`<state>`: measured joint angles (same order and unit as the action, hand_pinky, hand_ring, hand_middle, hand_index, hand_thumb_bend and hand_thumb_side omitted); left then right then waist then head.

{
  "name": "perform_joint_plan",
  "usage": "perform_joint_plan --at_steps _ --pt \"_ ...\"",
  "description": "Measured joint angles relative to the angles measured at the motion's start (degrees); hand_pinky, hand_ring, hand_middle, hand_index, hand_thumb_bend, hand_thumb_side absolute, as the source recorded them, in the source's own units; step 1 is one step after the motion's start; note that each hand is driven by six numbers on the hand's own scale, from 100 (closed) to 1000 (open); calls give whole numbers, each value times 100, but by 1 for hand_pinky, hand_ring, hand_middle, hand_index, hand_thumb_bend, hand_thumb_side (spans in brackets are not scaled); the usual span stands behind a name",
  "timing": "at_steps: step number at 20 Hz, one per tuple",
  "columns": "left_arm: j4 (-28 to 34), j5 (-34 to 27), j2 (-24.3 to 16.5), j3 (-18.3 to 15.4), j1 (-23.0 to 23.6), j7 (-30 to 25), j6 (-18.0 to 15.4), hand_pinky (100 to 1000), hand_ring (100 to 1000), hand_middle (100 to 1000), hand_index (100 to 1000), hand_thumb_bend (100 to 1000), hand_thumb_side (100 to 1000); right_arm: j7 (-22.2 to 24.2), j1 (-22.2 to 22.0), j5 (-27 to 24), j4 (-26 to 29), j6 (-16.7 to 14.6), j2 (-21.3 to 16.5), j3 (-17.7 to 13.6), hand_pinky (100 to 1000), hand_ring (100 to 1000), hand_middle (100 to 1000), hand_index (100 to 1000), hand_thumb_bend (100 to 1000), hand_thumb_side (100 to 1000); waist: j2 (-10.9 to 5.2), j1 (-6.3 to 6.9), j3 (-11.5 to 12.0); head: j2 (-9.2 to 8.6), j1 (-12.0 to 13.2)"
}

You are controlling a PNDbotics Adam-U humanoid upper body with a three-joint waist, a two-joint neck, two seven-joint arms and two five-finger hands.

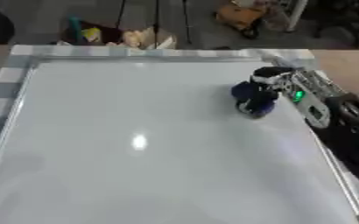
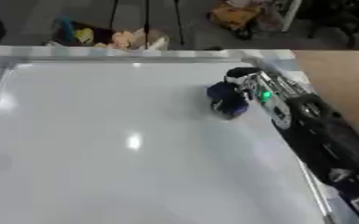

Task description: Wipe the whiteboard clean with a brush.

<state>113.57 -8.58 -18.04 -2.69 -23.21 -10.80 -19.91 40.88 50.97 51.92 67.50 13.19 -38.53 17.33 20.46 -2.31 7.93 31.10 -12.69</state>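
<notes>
A large whiteboard [image 1: 136,140] lies flat and fills most of both views; its surface looks blank white, with a glare spot near the middle. My right hand [image 1: 268,83] reaches in from the right edge and its fingers curl round a dark blue brush [image 1: 253,99], which presses on the board near the upper right. The right forearm [image 1: 320,105], silver and black with a green light, runs along the board's right rim. My left hand shows in neither view.
The board's metal frame [image 1: 144,58] borders the top, and a checked cloth [image 1: 6,74] peeks out beneath it at left. Brown tabletop [image 2: 336,74] shows at right. Beyond the table, boxes and clutter [image 1: 121,35] sit on the floor.
</notes>
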Motion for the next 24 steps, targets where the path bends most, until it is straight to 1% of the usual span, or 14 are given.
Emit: perform_joint_plan --at_steps 9,24 --pt "0 0 0 2 0 -2 -2 375 620 545 711 123 969 -84 -8 63 -75 82 -5 -110 484 583 320 484 100 515 -2 45 -6 0 0" --pt "0 2 41 31 1 -4 -14 374 624 546 712 121 968 -396 -102 425 -539 309 -167 -514 489 589 326 488 100 520 -15 76 -51 -3 25"
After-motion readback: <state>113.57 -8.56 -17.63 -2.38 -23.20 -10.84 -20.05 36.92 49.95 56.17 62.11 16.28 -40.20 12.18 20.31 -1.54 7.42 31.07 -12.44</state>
